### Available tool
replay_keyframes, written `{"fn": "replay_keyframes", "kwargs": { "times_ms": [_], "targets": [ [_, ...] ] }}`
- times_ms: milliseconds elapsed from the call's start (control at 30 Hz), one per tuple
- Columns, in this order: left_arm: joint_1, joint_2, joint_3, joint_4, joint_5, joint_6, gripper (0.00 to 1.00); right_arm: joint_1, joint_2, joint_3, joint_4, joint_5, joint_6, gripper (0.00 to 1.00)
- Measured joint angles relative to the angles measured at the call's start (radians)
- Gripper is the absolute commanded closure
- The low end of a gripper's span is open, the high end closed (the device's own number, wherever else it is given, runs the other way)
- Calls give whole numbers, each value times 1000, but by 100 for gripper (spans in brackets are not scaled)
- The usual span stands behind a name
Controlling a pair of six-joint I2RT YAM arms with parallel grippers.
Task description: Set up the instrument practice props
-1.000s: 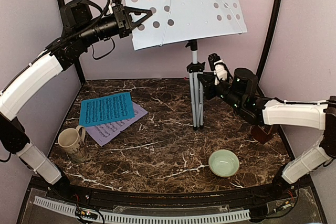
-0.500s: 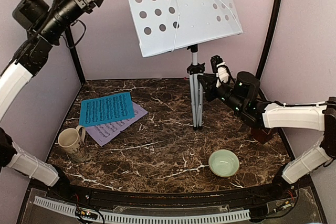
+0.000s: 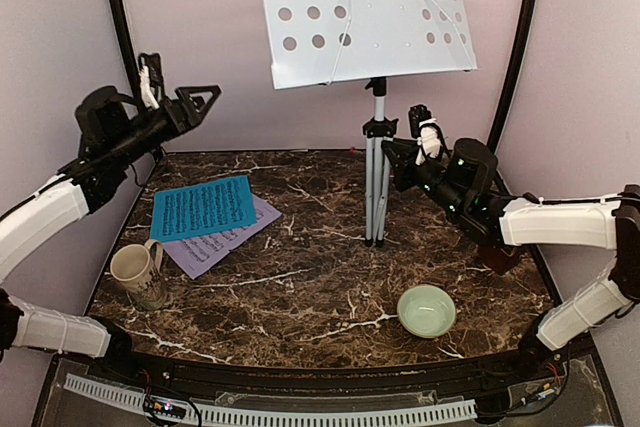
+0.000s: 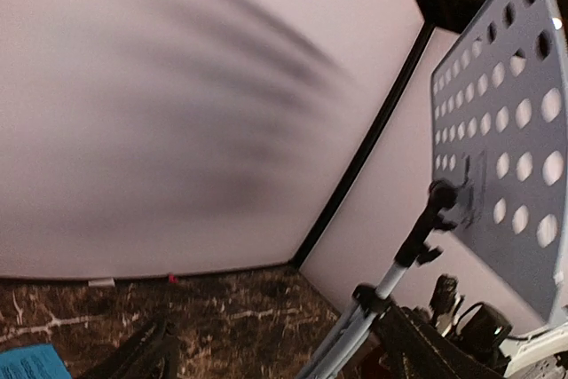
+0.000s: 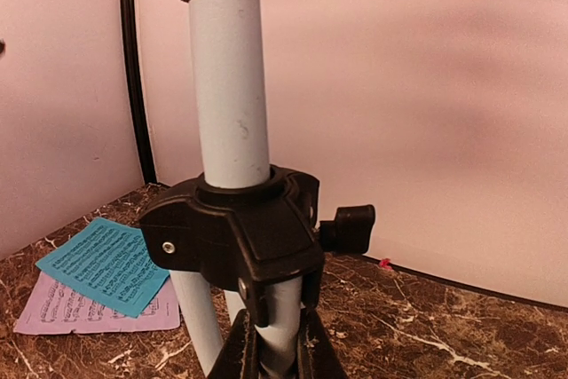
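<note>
The silver-white music stand (image 3: 375,177) rises at the back centre, its perforated desk (image 3: 370,17) tilted high. My right gripper (image 3: 392,159) is shut on one tripod leg (image 5: 282,335) just under the black collar (image 5: 240,237). Left of the stand, my left gripper (image 3: 180,87) hangs open and empty, well away from the desk (image 4: 501,130). The blue sheet (image 3: 203,207) lies on the lilac sheet (image 3: 235,237) on the table's left side. A reddish-brown bit of the metronome (image 3: 497,260) shows under my right forearm.
A beige mug (image 3: 135,272) stands at the front left. A pale green bowl (image 3: 426,309) sits front right. Pink walls and black corner posts (image 3: 125,47) close in the marble table (image 3: 300,287) on three sides.
My left gripper let go of the desk's left edge, opened, and swung away and down to the left. The desk shifted right and sits more upright. The right gripper kept its hold.
</note>
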Motion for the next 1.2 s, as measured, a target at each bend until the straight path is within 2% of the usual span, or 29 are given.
{"fn": "replay_keyframes", "kwargs": {
  "times_ms": [133, 267, 500, 733, 1067, 1200],
  "targets": [
    [-25, 164, -135, 42, 71, 23, 20, -1, 6, 0, 10, 0, 7, 100],
    [-124, 312, -138, 87, 89, 91, 27, -1, 20, 10, 16, -2, 11, 100],
    [-306, 544, 19, 143, 80, 197, 31, 13, 67, 58, 15, 1, 6, 100],
    [-395, 673, 145, 156, 44, 246, 31, 38, 84, 73, 15, 5, -13, 100],
    [-430, 838, 280, 154, -28, 251, 40, 47, 85, 73, 15, 27, -19, 100],
    [-430, 891, 349, 140, -42, 259, 48, 49, 85, 73, 16, 31, -20, 100]
  ]
}}
